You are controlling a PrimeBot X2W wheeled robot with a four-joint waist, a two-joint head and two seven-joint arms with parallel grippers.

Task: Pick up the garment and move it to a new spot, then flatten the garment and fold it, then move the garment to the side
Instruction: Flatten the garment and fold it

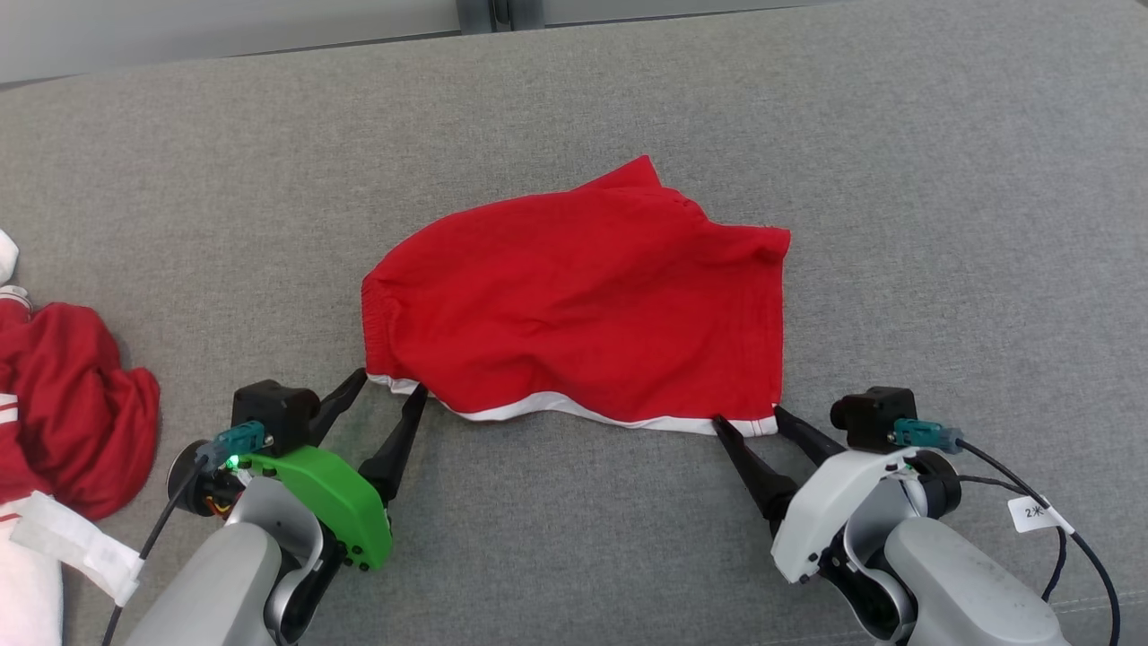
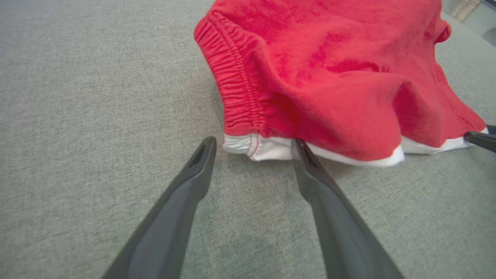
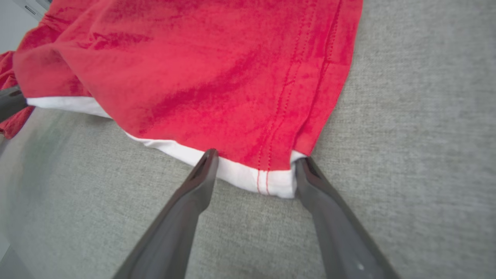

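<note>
We have both pincers spread wide, gripping nothing. Each one sits at a near corner of the red shorts point(image 1: 583, 314), which lie mostly flat on the grey cushion point(image 1: 942, 224) just beyond our fingertips.

The left pincer point(image 1: 393, 383) points at the waistband end. In the left wrist view the white hem point(image 2: 267, 147) lies between its two tips, and the right-hand finger point(image 2: 304, 155) touches the edge of the cloth or slips just under it. The elastic waistband point(image 2: 236, 89) rises straight ahead of that pincer.

The right pincer point(image 1: 748, 416) straddles the opposite corner. In its wrist view the stitched white corner point(image 3: 271, 180) lies between the tips, and both fingers meet the hem.

We judge that this symmetric placement is deliberate. With one pincer on each near corner we can pinch the hem on both sides at once and carry that edge evenly, either to pull out the soft ridge across the middle or to fold the near edge away from us. The jaws stand wide so the cloth can slide in before we close them.

Well off to the outer side of the left pincer lies a heap of other clothes point(image 1: 72, 395), apart from the shorts.
</note>
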